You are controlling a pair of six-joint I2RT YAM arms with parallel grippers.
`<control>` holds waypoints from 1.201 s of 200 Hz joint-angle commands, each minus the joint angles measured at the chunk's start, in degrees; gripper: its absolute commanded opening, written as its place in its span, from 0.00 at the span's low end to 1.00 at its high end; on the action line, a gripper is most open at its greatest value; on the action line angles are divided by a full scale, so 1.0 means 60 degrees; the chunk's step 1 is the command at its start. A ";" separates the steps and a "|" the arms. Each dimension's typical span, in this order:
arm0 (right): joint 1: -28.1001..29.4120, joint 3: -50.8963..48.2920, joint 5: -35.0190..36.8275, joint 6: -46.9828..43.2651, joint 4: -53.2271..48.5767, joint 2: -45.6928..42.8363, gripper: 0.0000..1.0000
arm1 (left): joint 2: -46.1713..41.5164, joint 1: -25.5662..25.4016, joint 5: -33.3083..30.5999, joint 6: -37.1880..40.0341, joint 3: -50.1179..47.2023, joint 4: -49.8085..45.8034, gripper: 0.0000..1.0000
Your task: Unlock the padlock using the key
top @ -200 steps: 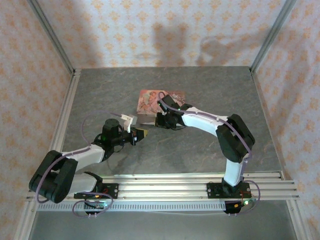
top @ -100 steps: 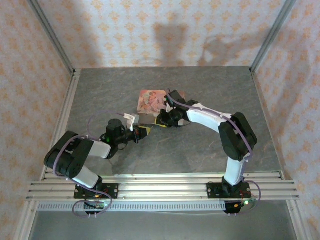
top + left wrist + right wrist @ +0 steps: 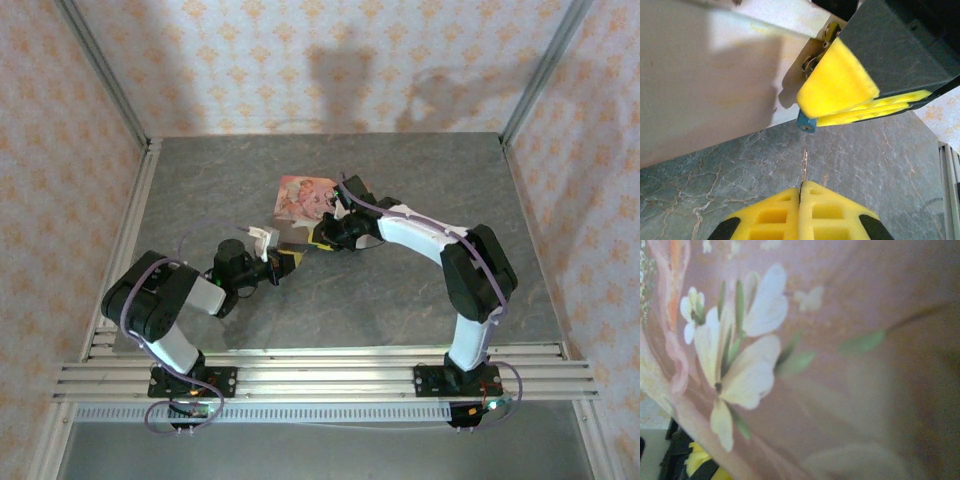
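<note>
In the left wrist view my left gripper (image 3: 801, 186) is shut on the key (image 3: 804, 162), a thin sliver sticking out from between its yellow pads. The key's tip points at the blue padlock (image 3: 806, 123), a short gap away. My right gripper (image 3: 811, 113) is shut on the padlock, whose blue end pokes out from its yellow pads, right against the pale side of the floral box (image 3: 715, 85). From the top, the left gripper (image 3: 286, 261) and the right gripper (image 3: 320, 238) meet at the box's near edge (image 3: 300, 198). The padlock and key are too small to make out there.
The pink floral box lid (image 3: 805, 355) lies very close under the right wrist camera. Grey marbled tabletop (image 3: 400, 290) spreads around the box. Patterned walls and metal posts (image 3: 100, 70) enclose the table, with an aluminium rail (image 3: 330, 375) along the near edge.
The left arm has folded in over its base while its gripper, still shut on the key, has crept right toward the padlock. The right gripper has shifted slightly at the box's edge.
</note>
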 commanded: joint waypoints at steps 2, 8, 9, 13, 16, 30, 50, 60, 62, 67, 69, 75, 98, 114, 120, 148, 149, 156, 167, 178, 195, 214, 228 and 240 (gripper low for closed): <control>-0.0034 0.0221 -0.0643 0.0499 -0.0093 -0.0383 0.00 | 0.0193 -0.0030 0.0136 -0.0025 0.0064 0.0844 0.00; -0.0032 0.0223 -0.0634 0.0499 -0.0110 -0.0407 0.00 | 0.0221 -0.0030 0.0154 -0.0039 0.0091 0.0852 0.00; -0.0033 0.0224 -0.0628 0.0499 -0.0111 -0.0407 0.00 | 0.0223 -0.0037 0.0164 -0.0040 0.0093 0.0852 0.00; -0.0040 0.0211 -0.0634 0.0502 -0.0100 -0.0404 0.00 | 0.0225 -0.0034 0.0173 -0.0042 0.0116 0.0853 0.00; -0.0034 0.0206 -0.0624 0.0512 -0.0098 -0.0405 0.00 | 0.0225 -0.0034 0.0159 -0.0042 0.0123 0.0833 0.00; -0.0032 0.0177 -0.0649 0.0542 -0.0088 -0.0415 0.00 | 0.0215 -0.0056 0.0173 -0.0047 0.0193 0.0839 0.00; -0.0033 0.0151 -0.0680 0.0615 -0.0010 -0.0437 0.00 | 0.0260 -0.0059 0.0253 -0.0126 0.0348 0.0860 0.00; -0.0033 0.0137 -0.0710 0.0643 0.0025 -0.0422 0.00 | 0.0290 -0.0068 0.0290 -0.0151 0.0427 0.0887 0.00; -0.0033 0.0137 -0.0728 0.0656 0.0032 -0.0419 0.00 | 0.0296 -0.0072 0.0301 -0.0165 0.0449 0.0883 0.00; -0.0035 0.0136 -0.0749 0.0672 0.0069 -0.0422 0.00 | 0.0311 -0.0074 0.0316 -0.0174 0.0485 0.0869 0.00; -0.0034 0.0136 -0.0756 0.0685 0.0076 -0.0419 0.00 | 0.0312 -0.0078 0.0319 -0.0166 0.0500 0.0868 0.00; -0.0033 0.0128 -0.0773 0.0710 0.0100 -0.0419 0.00 | 0.0327 -0.0081 0.0335 -0.0180 0.0543 0.0853 0.00; -0.0033 0.0091 -0.0828 0.0804 0.0194 -0.0422 0.00 | 0.0385 -0.0129 0.0307 -0.0181 0.0636 0.0856 0.00; -0.0036 0.0060 -0.0859 0.0863 0.0269 -0.0437 0.00 | 0.0444 -0.0147 0.0275 -0.0201 0.0668 0.0867 0.00; -0.0037 0.0052 -0.0857 0.0866 0.0276 -0.0441 0.00 | 0.0470 -0.0155 0.0262 -0.0203 0.0681 0.0887 0.00; -0.0033 0.0034 -0.0900 0.0929 0.0356 -0.0430 0.00 | 0.0610 -0.0162 0.0218 -0.0287 0.0681 0.1104 0.00; -0.0033 0.0034 -0.0908 0.0926 0.0356 -0.0433 0.00 | 0.0608 -0.0162 0.0218 -0.0289 0.0681 0.1103 0.00; -0.0039 0.0034 -0.0901 0.0923 0.0353 -0.0437 0.00 | 0.0631 -0.0162 0.0222 -0.0330 0.0692 0.1156 0.00; -0.0033 0.0019 -0.0934 0.0938 0.0379 -0.0415 0.00 | 0.0661 -0.0162 0.0217 -0.0366 0.0711 0.1203 0.00; -0.0033 0.0001 -0.0939 0.0952 0.0403 -0.0404 0.00 | 0.0664 -0.0162 0.0190 -0.0393 0.0699 0.1291 0.00; -0.0033 -0.0015 -0.0961 0.0938 0.0386 -0.0394 0.00 | 0.0614 -0.0162 0.0037 -0.0350 0.0642 0.1291 0.00; -0.0035 -0.0025 -0.0974 0.0925 0.0371 -0.0408 0.00 | 0.0482 -0.0162 -0.0139 -0.0278 0.0538 0.1234 0.00; -0.0033 -0.0025 -0.0995 0.0940 0.0364 -0.0422 0.00 | 0.0391 -0.0169 -0.0290 -0.0226 0.0484 0.1186 0.00; -0.0033 -0.0025 -0.1006 0.0942 0.0366 -0.0420 0.00 | 0.0318 -0.0162 -0.0375 -0.0171 0.0461 0.1130 0.00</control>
